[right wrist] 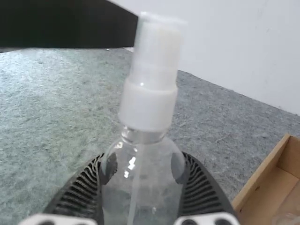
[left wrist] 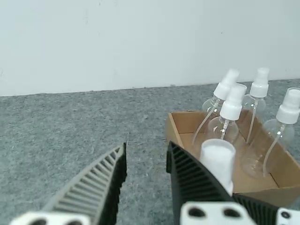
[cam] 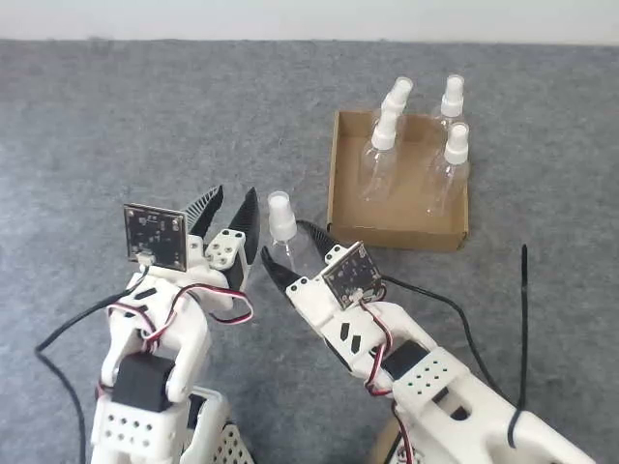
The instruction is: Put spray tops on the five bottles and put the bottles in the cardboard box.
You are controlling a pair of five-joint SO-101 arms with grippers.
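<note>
Work looks nearly done, judging by four clear plastic bottles (cam: pixel 377 162) with white spray tops (cam: pixel 456 143) standing in the brown cardboard box (cam: pixel 397 235), while the right hand (cam: pixel 290 251) grasps the fifth capped bottle (cam: pixel 281 222) beside the box and the left hand (cam: pixel 234 195) hangs released nearby, leaving one placement.

A shallow, open cardboard box (cam: pixel 397 235) lies at the back, just right of centre. Inside it stand four clear bottles (cam: pixel 379 159), each with a white spray top (cam: pixel 456 143) fitted. The fifth bottle (cam: pixel 283 249), also clear and capped in white, stands upright just left of the box's near corner, apart from it, its body clasped by the right gripper (cam: pixel 290 255).
</note>
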